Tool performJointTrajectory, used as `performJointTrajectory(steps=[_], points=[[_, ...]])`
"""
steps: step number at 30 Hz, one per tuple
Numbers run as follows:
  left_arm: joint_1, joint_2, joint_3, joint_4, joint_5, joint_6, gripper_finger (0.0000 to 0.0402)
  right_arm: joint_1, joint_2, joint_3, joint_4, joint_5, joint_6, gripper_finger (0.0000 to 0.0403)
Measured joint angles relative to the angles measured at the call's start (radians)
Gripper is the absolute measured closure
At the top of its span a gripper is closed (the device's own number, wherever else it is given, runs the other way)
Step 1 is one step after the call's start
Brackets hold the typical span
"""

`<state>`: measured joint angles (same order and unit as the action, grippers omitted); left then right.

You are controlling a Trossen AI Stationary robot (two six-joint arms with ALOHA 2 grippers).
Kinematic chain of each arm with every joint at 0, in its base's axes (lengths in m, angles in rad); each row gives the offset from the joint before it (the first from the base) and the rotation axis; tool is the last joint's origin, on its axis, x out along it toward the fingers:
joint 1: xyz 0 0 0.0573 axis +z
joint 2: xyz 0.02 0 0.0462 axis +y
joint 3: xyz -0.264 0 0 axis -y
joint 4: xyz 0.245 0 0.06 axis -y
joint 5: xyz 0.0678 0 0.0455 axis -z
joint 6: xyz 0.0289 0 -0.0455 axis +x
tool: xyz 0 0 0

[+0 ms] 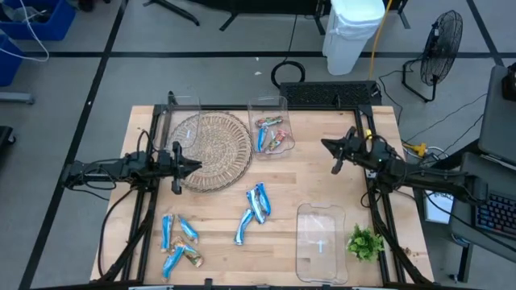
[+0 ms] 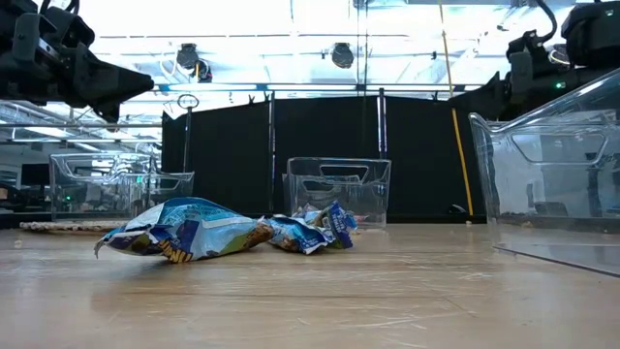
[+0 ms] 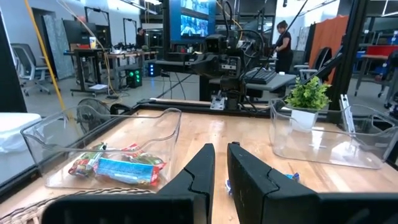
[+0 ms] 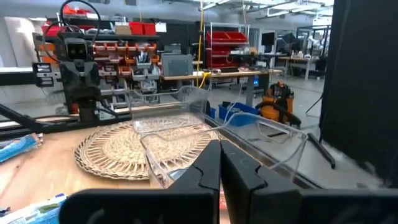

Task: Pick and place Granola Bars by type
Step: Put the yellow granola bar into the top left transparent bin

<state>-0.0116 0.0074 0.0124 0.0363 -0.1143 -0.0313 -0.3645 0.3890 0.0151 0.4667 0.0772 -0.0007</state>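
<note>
Both arms hang above the bench (image 1: 322,181) with nothing in their grip. The left tool (image 1: 189,165) sits over the near edge of the woven mat (image 1: 211,151), fingers drawn together with only a sliver between them. The right tool (image 1: 330,147) is over bare wood beside the clear bin (image 1: 272,121), fingers likewise closed up, empty.

The Granola Bars (image 1: 255,211) lie in loose heaps: blue ones at mid-bench, another cluster (image 1: 177,240) near the front left corner, and a few blue and reddish ones (image 1: 272,135) already in that bin. A second clear bin (image 1: 321,242) stands in front near a green sprig (image 1: 364,243).

These look light, crinkly and slick. I'd pinch one across its narrow middle, picking the outermost bar since neighbours overlap and may drag along.
</note>
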Motion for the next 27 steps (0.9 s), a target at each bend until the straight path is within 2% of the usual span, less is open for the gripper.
performJointTrajectory(steps=[14, 22, 27], points=[[0.0, 0.0, 0.0, -0.008, 0.0, -0.004, 0.0353, 0.0, -0.24, 0.0, -0.303, -0.019, 0.011, 0.0403], [0.0, 0.0, 0.0, -0.008, 0.0, -0.009, 0.0353, 0.0, -0.316, 0.0, -0.406, -0.056, 0.009, 0.0403], [0.0, 0.0, 0.0, -0.009, 0.0, -0.105, 0.0353, 0.0, -0.324, 0.0, -0.435, -0.056, 0.029, 0.0403]])
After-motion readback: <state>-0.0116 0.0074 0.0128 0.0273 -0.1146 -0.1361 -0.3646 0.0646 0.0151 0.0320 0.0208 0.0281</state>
